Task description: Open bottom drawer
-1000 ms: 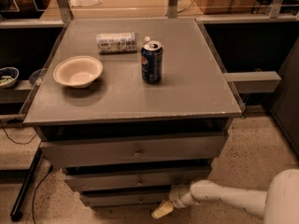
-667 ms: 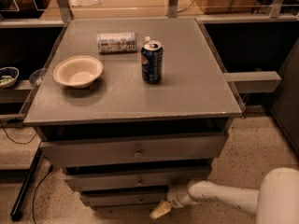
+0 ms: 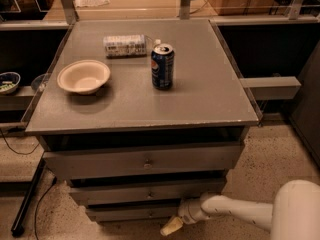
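1. The bottom drawer is seen at the foot of the grey cabinet. It is the slimmest of the three fronts, under the middle drawer and the top drawer. Its front looks flush with the cabinet, so it is judged to be not yet opened.
2. The gripper is found low at about 4 o'clock from the drawer's centre, near the right end of the front and just in front of it. Contact cannot be confirmed.
3. From the gripper, the middle of the drawer front lies between 9 and 10 o'clock. That is where a small knob can be made out.
4. The drawer's long axis is laid from 9 to 3 o'clock. The gripper is carried on the robot's only arm, which reaches in from 3 o'clock, and its tip is pointed toward 8 o'clock, roughly along the front rather than square to it.
5. Whether the claw is wide or narrow cannot be told, and nothing is seen to be held.
6. Against the earlier frames, the gripper is shifted only slightly, toward 8 o'clock. The drawer front is unchanged, and the soda can and bowl are left where they were on the top.
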